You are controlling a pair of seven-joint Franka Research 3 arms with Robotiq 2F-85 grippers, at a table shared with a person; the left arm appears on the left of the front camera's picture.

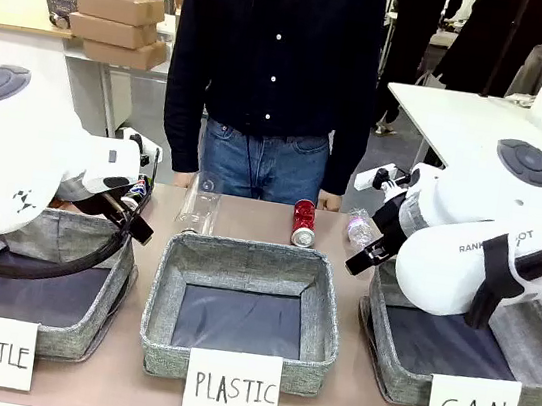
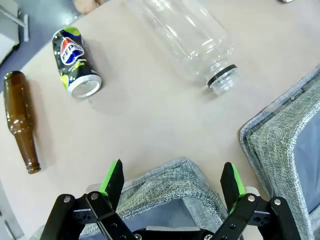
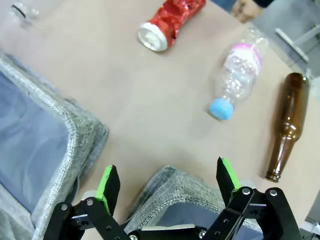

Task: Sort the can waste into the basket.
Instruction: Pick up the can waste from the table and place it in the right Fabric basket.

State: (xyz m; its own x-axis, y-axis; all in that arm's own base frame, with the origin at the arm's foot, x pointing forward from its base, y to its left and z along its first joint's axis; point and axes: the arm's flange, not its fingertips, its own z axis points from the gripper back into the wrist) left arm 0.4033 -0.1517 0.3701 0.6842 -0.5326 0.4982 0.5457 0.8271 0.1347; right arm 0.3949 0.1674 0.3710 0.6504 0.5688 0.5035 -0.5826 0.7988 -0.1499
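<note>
Right wrist view: end effector [image 3: 167, 169] agape

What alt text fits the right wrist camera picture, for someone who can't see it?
The right gripper, open, hangs above the corner of a grey basket. On the table beyond lie a dented red can, a blue-capped clear plastic bottle and a brown glass bottle.

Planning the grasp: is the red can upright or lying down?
Lying down: in the right wrist view the red can rests on its side, silver end showing.
</note>
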